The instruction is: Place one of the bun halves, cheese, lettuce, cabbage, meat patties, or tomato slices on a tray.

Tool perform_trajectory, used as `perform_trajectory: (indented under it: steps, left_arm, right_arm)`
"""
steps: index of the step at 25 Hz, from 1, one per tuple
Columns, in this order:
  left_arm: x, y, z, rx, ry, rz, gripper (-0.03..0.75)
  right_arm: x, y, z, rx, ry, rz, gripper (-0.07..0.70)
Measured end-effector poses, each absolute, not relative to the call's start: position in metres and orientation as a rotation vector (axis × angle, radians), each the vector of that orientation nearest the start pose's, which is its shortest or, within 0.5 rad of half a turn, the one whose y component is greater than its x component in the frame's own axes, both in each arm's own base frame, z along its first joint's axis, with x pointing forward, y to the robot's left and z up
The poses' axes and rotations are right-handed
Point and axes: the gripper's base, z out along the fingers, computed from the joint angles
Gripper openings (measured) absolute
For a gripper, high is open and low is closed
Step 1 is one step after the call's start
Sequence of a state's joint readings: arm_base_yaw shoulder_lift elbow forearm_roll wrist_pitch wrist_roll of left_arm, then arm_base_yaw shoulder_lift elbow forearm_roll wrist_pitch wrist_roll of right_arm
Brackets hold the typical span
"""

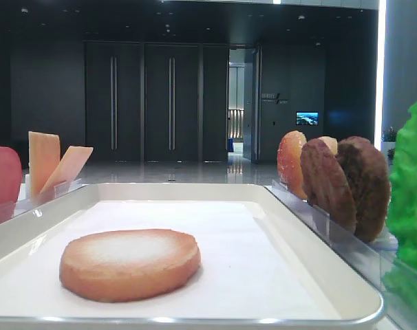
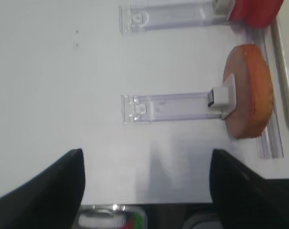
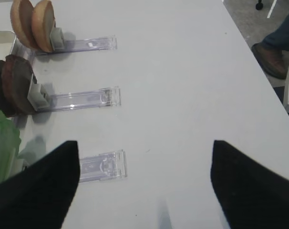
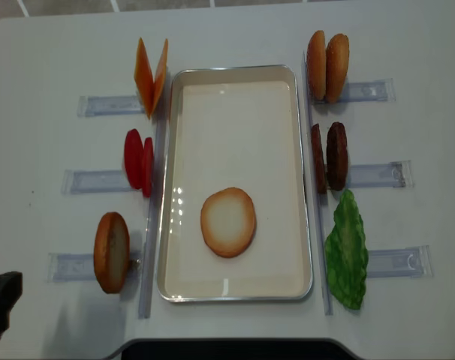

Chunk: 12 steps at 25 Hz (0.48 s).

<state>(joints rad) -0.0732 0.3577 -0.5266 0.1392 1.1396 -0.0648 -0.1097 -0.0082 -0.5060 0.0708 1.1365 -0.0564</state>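
One bun half [image 4: 227, 222] lies flat, pale face up, on the cream tray [image 4: 235, 90]. A second bun half [image 2: 247, 90] stands in a holder left of the tray, ahead and to the right of my open, empty left gripper [image 2: 147, 191]. Cheese [image 4: 151, 75] and tomato slices [image 4: 137, 161] stand further along that side. Right of the tray stand two bun halves [image 4: 327, 66], meat patties [image 4: 329, 156] and lettuce [image 4: 346, 251]. My right gripper [image 3: 144, 191] hangs open and empty over bare table, right of the lettuce's holder. Cabbage is out of view.
Clear plastic holder rails [image 3: 101, 166] stick out from each food item on both sides of the tray. The table's front edge [image 2: 182, 202] lies just under my left gripper. A person's shoe [image 3: 268, 57] shows beyond the table's right edge.
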Motion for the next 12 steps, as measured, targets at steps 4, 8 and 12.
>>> perform_trajectory:
  steps: [4, 8, 12]
  left_arm:
    - [0.018, 0.01, 0.265, 0.012, 2.269, 0.096, 0.618]
    - [-0.004, 0.011, 0.266, -0.008, 2.115, 0.077, 0.606]
    - [-0.006, 0.011, 0.266, -0.014, 2.102, 0.073, 0.576]
  right_arm:
    - [-0.01, 0.007, 0.273, 0.049, 2.103, -0.014, 0.538]
    - [-0.01, 0.007, 0.273, 0.049, 2.103, -0.014, 0.538]
    - [-0.01, 0.007, 0.273, 0.049, 2.103, -0.014, 0.538]
